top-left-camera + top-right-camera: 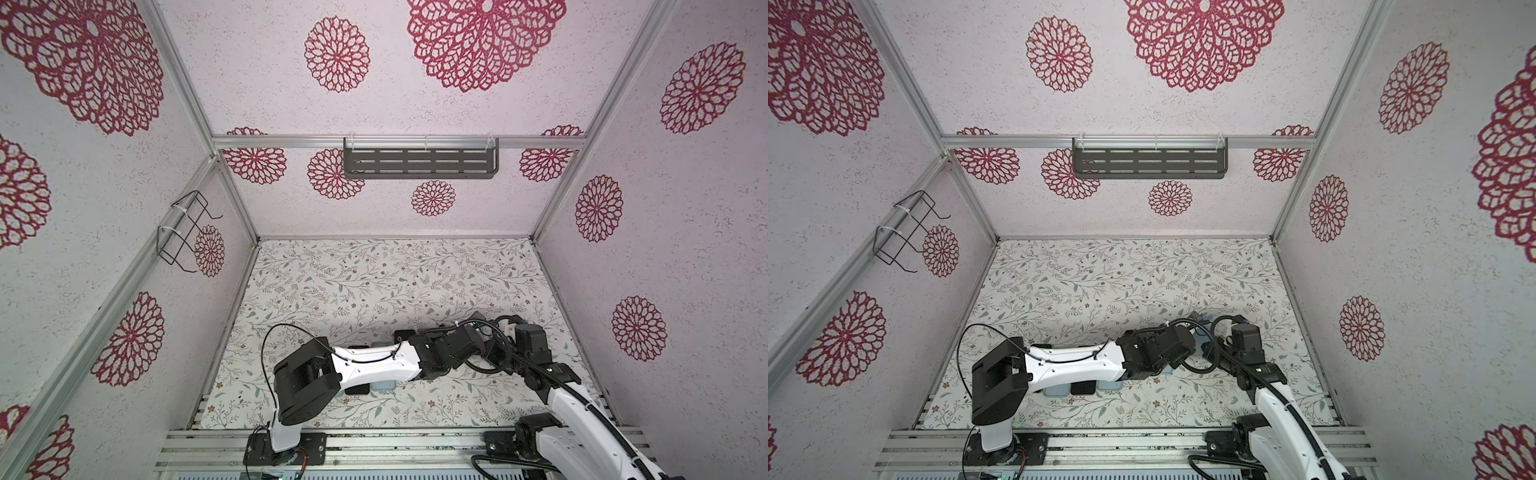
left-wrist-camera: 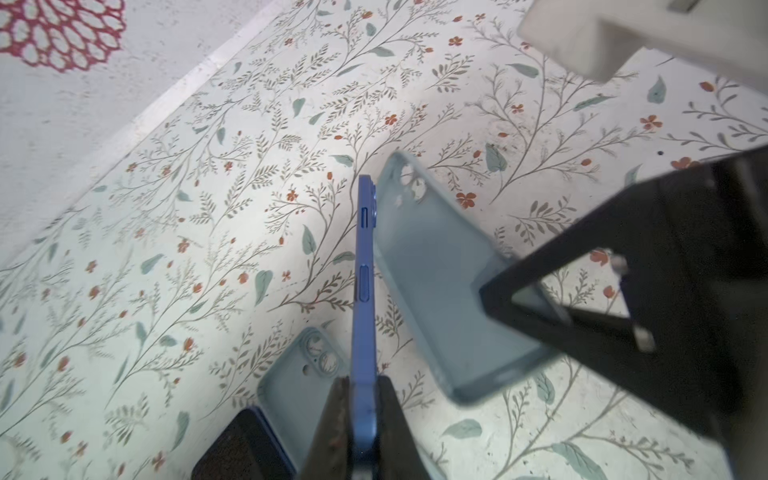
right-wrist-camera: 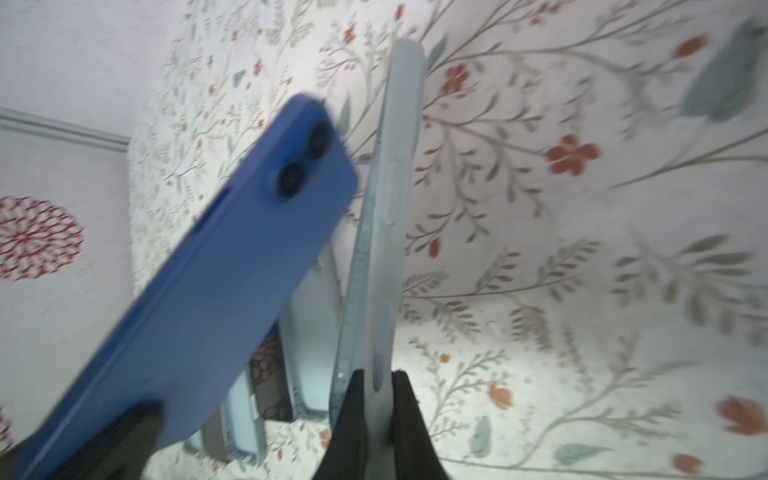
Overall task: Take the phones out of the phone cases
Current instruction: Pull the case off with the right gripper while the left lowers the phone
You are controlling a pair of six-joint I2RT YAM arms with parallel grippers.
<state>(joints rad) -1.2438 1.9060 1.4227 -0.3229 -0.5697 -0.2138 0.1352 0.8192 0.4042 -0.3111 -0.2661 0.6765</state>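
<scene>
Left claw is clamped tight on the blue phone, while right claw pinches the empty pale case just beside it.

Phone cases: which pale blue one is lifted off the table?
The empty case clamped in the right gripper, held up beside the blue phone; another case lies flat on the table.

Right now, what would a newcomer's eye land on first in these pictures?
The blue phone, edge-on in the left gripper, is out of its case. Right beside it the right gripper holds the empty pale blue case by one end. On the flowered table below them lie a spare case and a dark phone.
</scene>
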